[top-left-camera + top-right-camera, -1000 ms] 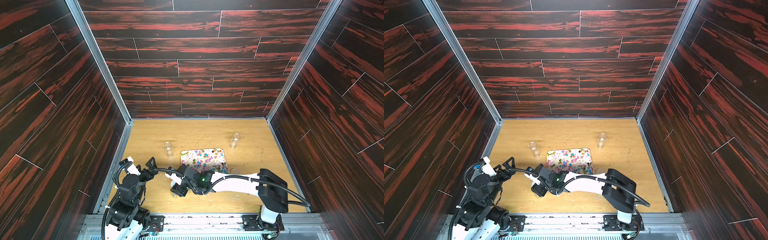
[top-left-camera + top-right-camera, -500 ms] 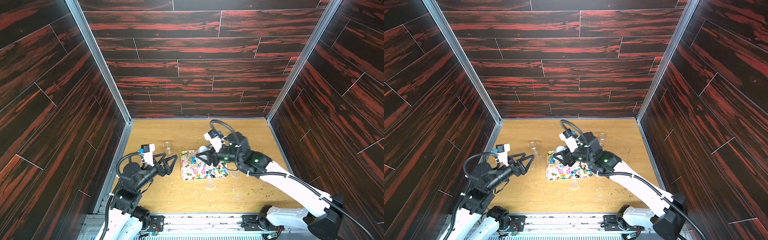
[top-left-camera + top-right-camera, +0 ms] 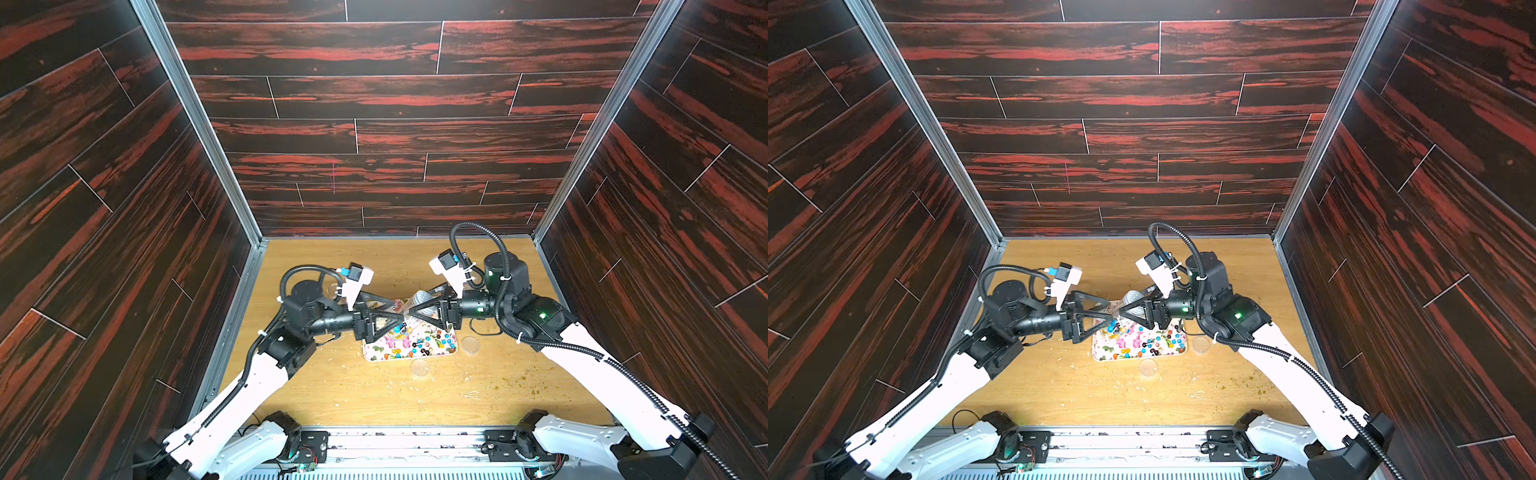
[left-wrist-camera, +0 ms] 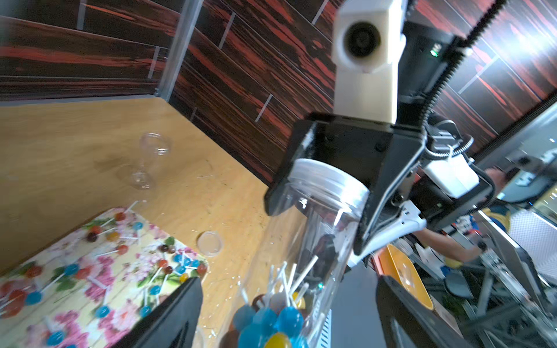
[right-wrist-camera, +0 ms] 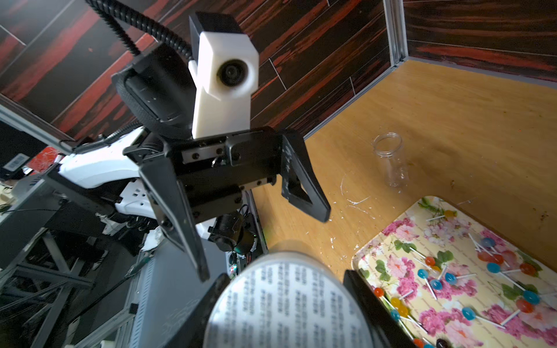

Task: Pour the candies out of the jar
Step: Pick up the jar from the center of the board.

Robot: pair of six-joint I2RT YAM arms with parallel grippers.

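My right gripper (image 3: 409,312) (image 5: 286,301) is shut on a clear jar (image 4: 325,211) (image 3: 419,300) at its white capped end (image 5: 286,310), held lying over the flowered tray's (image 3: 370,354) far left corner. Several blue, yellow and brown candies (image 4: 271,325) on white sticks sit in the jar's other end. My left gripper (image 3: 401,320) (image 4: 286,316) faces it tip to tip. It is open, with a finger on either side of that end and a gap on both sides. Many candies (image 3: 424,343) (image 5: 437,283) lie scattered on the tray (image 3: 1100,353).
An empty clear jar (image 5: 390,159) stands left of the tray and another (image 4: 150,159) beyond its far right. Two clear lids (image 3: 419,368) (image 3: 470,345) lie on the table by the tray's near and right edges. Crumbs dot the wood. Dark panel walls close three sides.
Both arms rose from the table's front. The right one brought the jar over the tray. The left gripper swung right to meet it and its fingers have narrowed slightly. Candies now lie on the tray.
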